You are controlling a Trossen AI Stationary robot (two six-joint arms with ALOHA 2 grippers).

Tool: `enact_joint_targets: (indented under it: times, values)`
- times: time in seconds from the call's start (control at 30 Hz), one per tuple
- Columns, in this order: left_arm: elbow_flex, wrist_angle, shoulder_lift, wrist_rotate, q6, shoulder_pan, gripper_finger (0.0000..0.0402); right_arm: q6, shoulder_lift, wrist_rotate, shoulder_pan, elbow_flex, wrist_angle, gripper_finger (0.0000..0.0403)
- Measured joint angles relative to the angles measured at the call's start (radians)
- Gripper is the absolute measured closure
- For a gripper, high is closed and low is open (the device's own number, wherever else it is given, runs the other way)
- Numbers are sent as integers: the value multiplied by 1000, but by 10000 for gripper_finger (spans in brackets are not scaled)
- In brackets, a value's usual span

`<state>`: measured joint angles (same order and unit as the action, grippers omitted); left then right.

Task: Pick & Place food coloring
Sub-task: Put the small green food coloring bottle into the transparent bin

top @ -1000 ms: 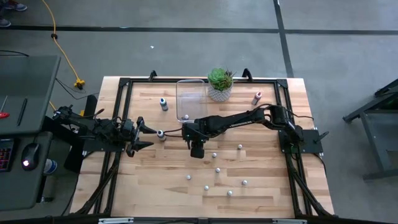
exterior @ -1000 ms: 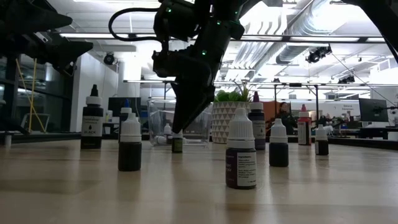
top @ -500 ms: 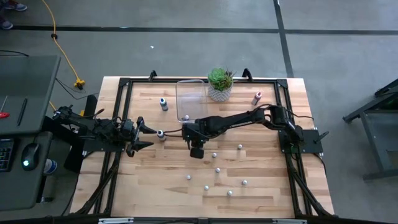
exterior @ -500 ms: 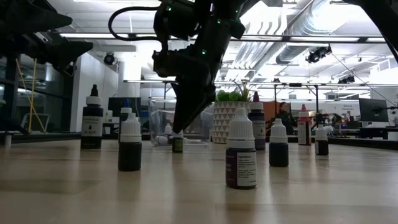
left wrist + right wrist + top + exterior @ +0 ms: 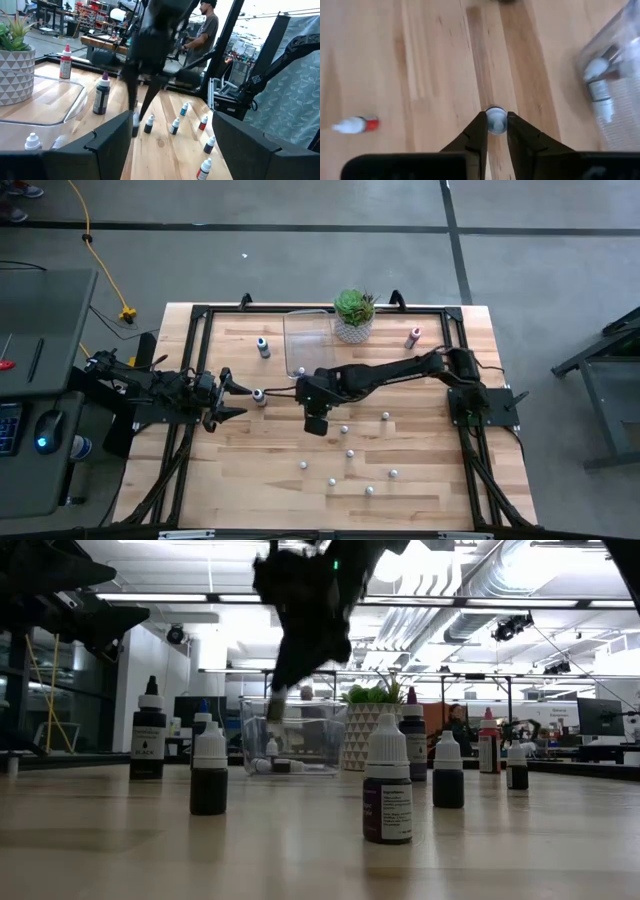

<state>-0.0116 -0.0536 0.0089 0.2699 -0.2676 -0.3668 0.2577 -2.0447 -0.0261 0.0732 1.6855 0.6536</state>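
Apparently lifted, right gripper (image 5: 495,131) pinches a dropper bottle (image 5: 495,120) by its cap.

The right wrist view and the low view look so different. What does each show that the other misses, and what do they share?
Only the right wrist view shows the right gripper from behind its jaws, closed on a small bottle's white cap, plus a red bottle seen at a slant from above.

Only the low view shows the bottle lifted clear of the table, the potted succulent, standing bottles such as the near purple one, and the room behind.

Both show the clear bin with bottles already inside.
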Motion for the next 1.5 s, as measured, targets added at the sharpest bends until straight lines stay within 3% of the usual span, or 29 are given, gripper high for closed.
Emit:
enact_joint_targets:
  times: [0.37, 0.67, 0.87, 1.07, 1.27, 1.5]
  values:
    - [0, 0, 0, 0, 0, 0, 130, -19, 113, -133, 23, 2, -103, 355]
    - [0, 0, 0, 0, 0, 0, 130, -32, 153, -156, -47, 3, -162, 353]
    - [0, 0, 0, 0, 0, 0, 130, -77, 154, -187, -112, 73, -112, 355]
    - [0, 0, 0, 0, 0, 0, 130, -124, 154, -238, -145, 207, 86, 350]
    - [0, 0, 0, 0, 0, 0, 130, -136, 154, -214, -158, 333, 228, 355]
    - [0, 0, 0, 0, 0, 0, 130, -98, 154, -44, -237, 378, 335, 350]
